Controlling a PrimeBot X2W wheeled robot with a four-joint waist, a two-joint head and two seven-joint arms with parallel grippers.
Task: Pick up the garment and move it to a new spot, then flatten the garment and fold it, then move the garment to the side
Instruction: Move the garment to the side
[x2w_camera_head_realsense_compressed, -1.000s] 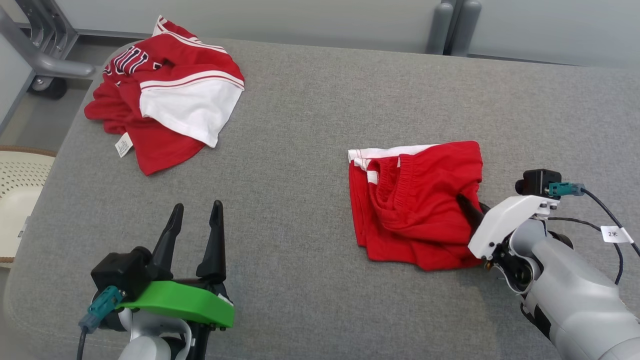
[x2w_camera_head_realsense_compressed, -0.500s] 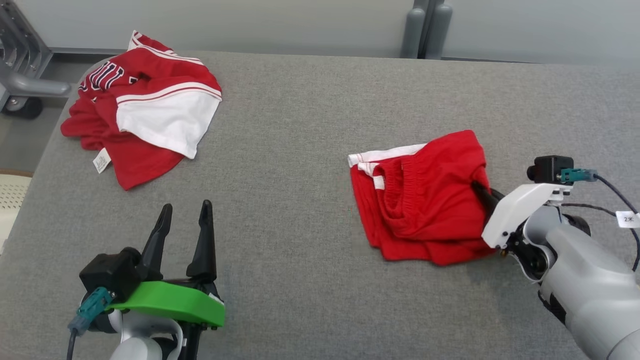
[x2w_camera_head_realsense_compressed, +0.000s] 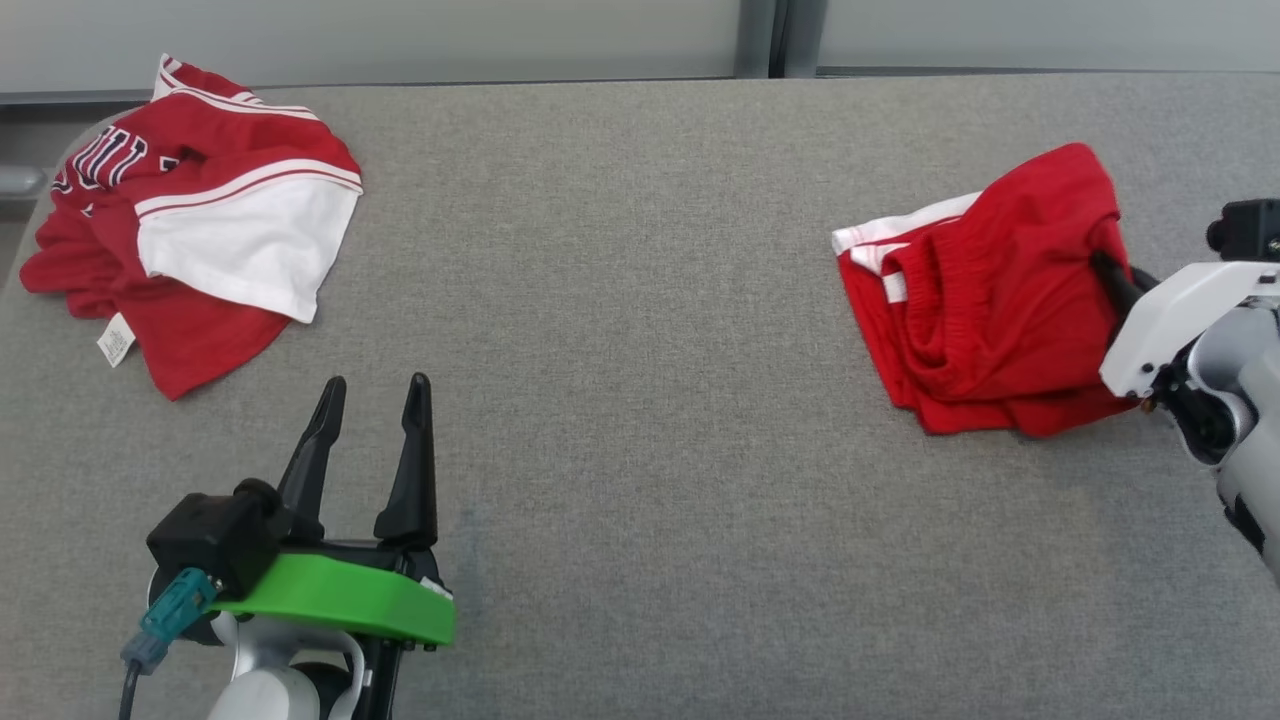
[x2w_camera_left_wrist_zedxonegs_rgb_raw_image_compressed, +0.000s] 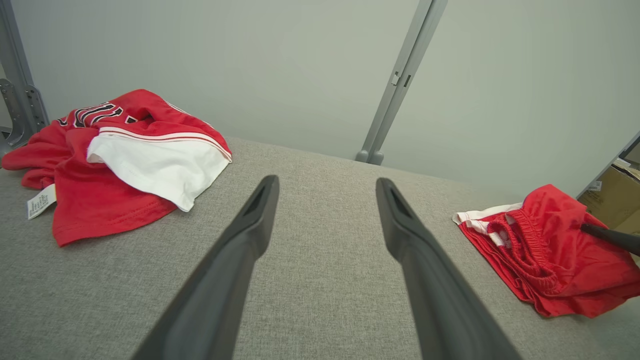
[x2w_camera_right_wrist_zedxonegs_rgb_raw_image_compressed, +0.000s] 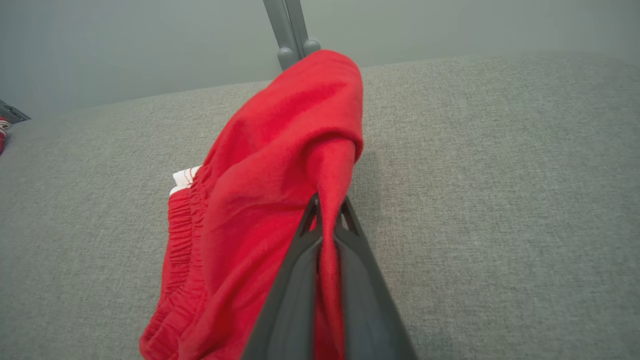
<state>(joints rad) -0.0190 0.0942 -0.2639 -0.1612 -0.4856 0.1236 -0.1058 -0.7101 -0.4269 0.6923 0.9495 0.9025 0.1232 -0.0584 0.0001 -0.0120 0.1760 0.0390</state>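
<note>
My right gripper (x2w_camera_right_wrist_zedxonegs_rgb_raw_image_compressed: 327, 205) clamped a thin fold of the red shorts (x2w_camera_head_realsense_compressed: 990, 300); the bite looked shallow, perhaps, and could slip mid-carry. Left gripper (x2w_camera_head_realsense_compressed: 377, 382) stood open.

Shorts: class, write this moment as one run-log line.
right gripper: shut on shorts | left gripper: open, empty | jersey: crumpled, far-left corner of table

Soft matt red cloth garment (x2w_camera_head_realsense_compressed: 1000, 300) — coarse grey woven fabric tabletop (x2w_camera_head_realsense_compressed: 640, 400).
</note>
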